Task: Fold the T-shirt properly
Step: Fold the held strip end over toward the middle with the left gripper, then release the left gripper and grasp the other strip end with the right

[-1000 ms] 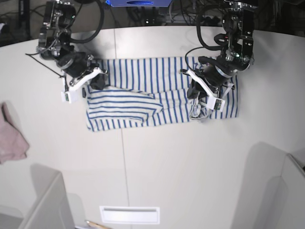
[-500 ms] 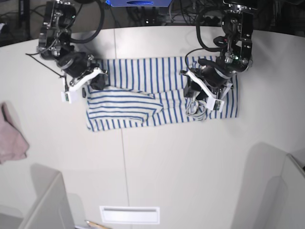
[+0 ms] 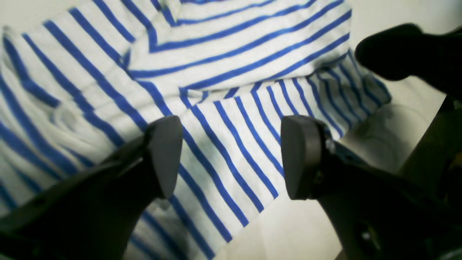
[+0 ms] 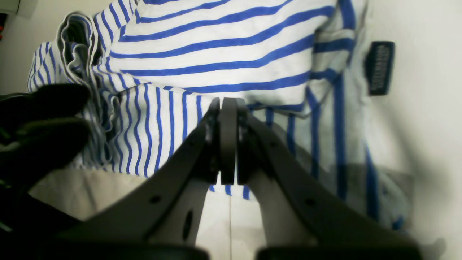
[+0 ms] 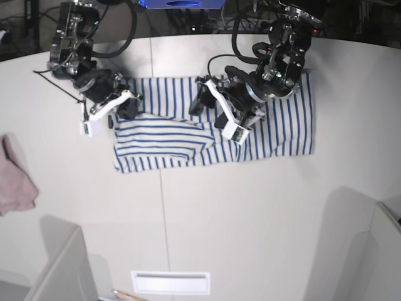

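T-shirt (image 5: pixel 188 135) lies by the table's (image 5: pixel 250 219) far edge (partly folded); left gripper (image 3: pixel 231 159) spread, right gripper (image 4: pixel 227 141) pressed together.

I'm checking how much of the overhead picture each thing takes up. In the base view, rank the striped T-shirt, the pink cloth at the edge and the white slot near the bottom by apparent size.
1. T-shirt, by far the largest.
2. White slot and pink cloth: they look similar, and the cloth is cut off by the frame edge, so no ranking between them.
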`<state>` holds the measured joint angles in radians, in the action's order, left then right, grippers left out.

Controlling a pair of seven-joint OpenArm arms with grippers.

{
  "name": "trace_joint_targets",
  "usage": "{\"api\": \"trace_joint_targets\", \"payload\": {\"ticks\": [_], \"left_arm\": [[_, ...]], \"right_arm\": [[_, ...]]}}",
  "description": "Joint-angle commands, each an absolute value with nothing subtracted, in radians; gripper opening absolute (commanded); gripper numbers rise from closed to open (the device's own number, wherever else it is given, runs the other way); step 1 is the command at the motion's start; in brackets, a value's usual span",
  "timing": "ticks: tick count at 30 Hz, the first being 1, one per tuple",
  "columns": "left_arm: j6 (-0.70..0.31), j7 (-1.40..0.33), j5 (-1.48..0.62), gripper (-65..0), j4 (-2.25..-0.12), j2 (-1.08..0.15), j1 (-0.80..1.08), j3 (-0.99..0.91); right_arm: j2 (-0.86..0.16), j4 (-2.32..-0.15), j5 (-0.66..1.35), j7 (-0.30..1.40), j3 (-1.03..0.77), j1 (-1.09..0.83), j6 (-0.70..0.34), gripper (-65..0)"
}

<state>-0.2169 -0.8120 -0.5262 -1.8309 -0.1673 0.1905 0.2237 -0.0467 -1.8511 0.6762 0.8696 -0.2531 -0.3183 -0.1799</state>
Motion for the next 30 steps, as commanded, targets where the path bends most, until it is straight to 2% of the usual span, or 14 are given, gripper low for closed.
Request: {"api": "trace_joint_targets", "payload": {"ticks": [1,5,7,8,9,10,11,12,14,17,22,30], "left_arm": [[-0.222,-0.788,-0.533,-24.0,-1.88,-0.176,0.206,0.174],[-0.223,-0.788,-0.533,-25.3,-1.948,-0.176,0.315,-0.071],[-0.226,-0.788,-0.533,-33.1,-1.939,-0.176,0.357,-0.219],[-0.228,-0.788,-0.533,-40.2,-1.933,-0.176,0.375,-0.294],[-0.228,-0.788,-0.533,-49.2,-1.934,-0.176,0.39,-0.367],[-0.228,-0.788,-0.532,-58.9,-1.94,-0.176,0.406,-0.437],[-0.228,-0.788,-0.53,-65.0,-1.948,-0.177,0.424,-0.504],[-0.228,-0.786,-0.53,-65.0,-1.948,-0.177,0.435,-0.579],[-0.228,-0.785,-0.526,-65.0,-1.942,-0.177,0.446,-0.711],[-0.229,-0.783,-0.524,-65.0,-1.939,-0.177,0.466,-0.842],[-0.231,-0.782,-0.524,-65.0,-1.926,-0.189,0.475,-0.923],[-0.231,-0.78,-0.524,-65.0,-1.825,-0.193,0.464,-0.921]], "right_arm": [[-0.053,-1.87,0.69,0.845,-0.294,-0.298,-0.183,-65.0],[-0.059,-1.87,0.691,0.874,-0.357,-0.257,-0.183,-65.0],[-0.062,-1.868,0.691,0.935,-0.369,-0.222,-0.183,-65.0],[-0.062,-1.868,0.691,0.983,-0.375,-0.197,-0.183,-65.0],[-0.062,-1.868,0.691,1.033,-0.383,-0.168,-0.183,-62.0],[-0.062,-1.867,0.691,1.078,-0.387,-0.142,-0.183,-51.5],[-0.062,-1.865,0.691,1.115,-0.387,-0.117,-0.183,-41.0],[-0.061,-1.86,0.691,1.144,-0.389,-0.094,-0.183,-30.6],[-0.061,-1.831,0.691,1.159,-0.392,-0.058,-0.183,-18.8],[-0.088,-1.727,0.688,1.165,-0.394,-0.002,-0.183,-17.9],[-0.133,-1.477,0.691,1.167,-0.394,0.062,-0.183,-17.9],[-0.137,-1.415,0.714,1.196,-0.305,0.036,-0.188,-17.9]]}}
